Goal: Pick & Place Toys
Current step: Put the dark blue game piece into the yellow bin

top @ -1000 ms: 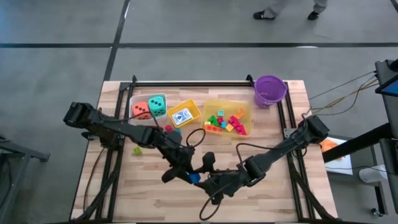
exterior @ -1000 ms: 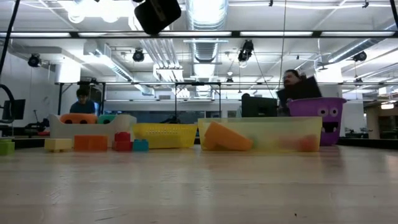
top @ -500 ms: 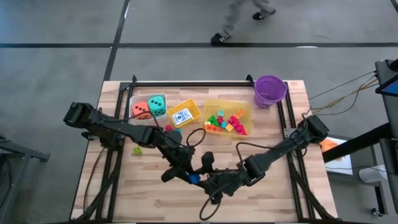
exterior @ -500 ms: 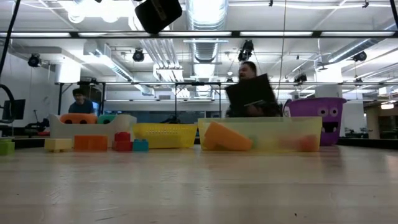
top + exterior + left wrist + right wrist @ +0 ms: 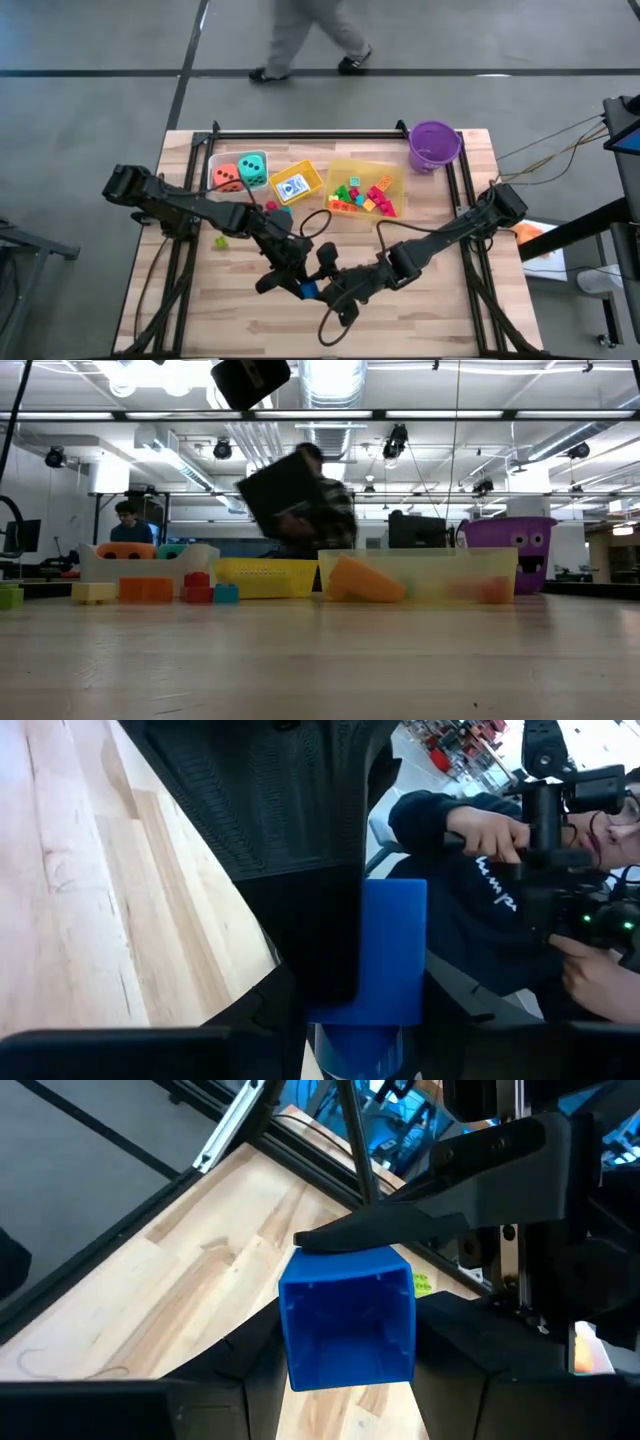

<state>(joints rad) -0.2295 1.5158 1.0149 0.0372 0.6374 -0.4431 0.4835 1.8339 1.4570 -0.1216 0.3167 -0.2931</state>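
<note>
2 grippers meet on 1 blue brick (image 5: 311,290) above the table's front centre.
The left gripper (image 5: 297,284) clamps the brick; the right gripper (image 5: 330,292) faces it with fingers flanking the brick's sides, still part open. Each is equally near; the handover likely turns on the right one closing. The brick's long axis is unclear.

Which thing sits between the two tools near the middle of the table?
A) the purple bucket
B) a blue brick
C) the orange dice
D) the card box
B: the blue brick is between the fingers of the left tool, and a finger of the right tool lies against it.
</note>
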